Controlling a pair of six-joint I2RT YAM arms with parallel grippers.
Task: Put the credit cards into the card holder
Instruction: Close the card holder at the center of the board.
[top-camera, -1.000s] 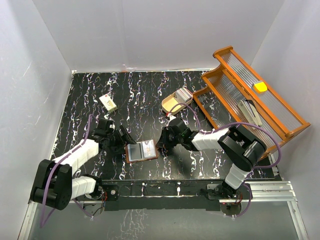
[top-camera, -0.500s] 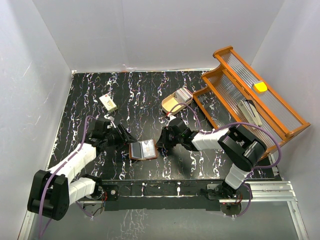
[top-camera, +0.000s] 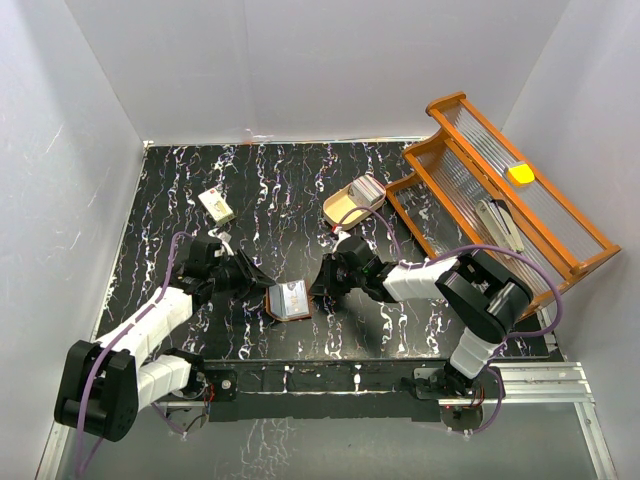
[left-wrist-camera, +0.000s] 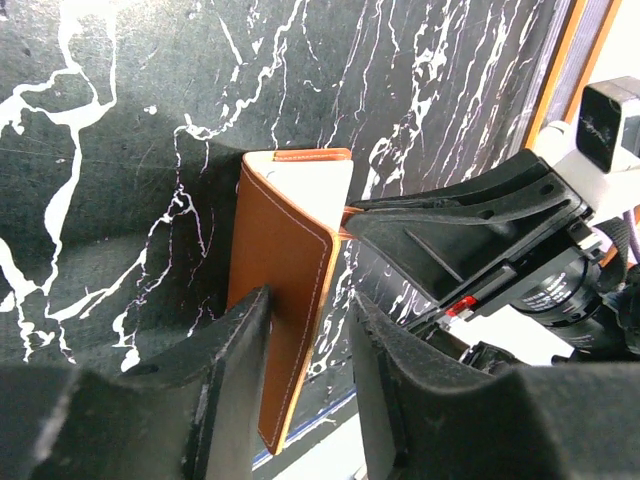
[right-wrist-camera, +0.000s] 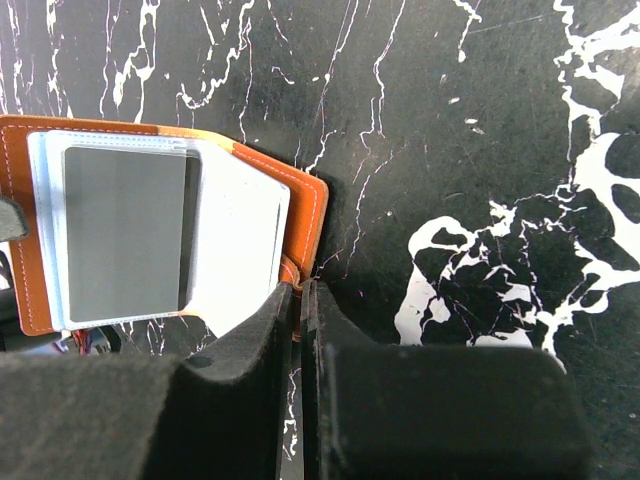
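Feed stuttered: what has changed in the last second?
The left tool narrowed around one cover of the card holder and tipped it upright. The right tool stayed shut on its other edge; the credit cards did not move.

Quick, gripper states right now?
Left gripper: fingers straddle the card holder's raised cover; grip cannot be told.
Right gripper: closed on the card holder's edge.
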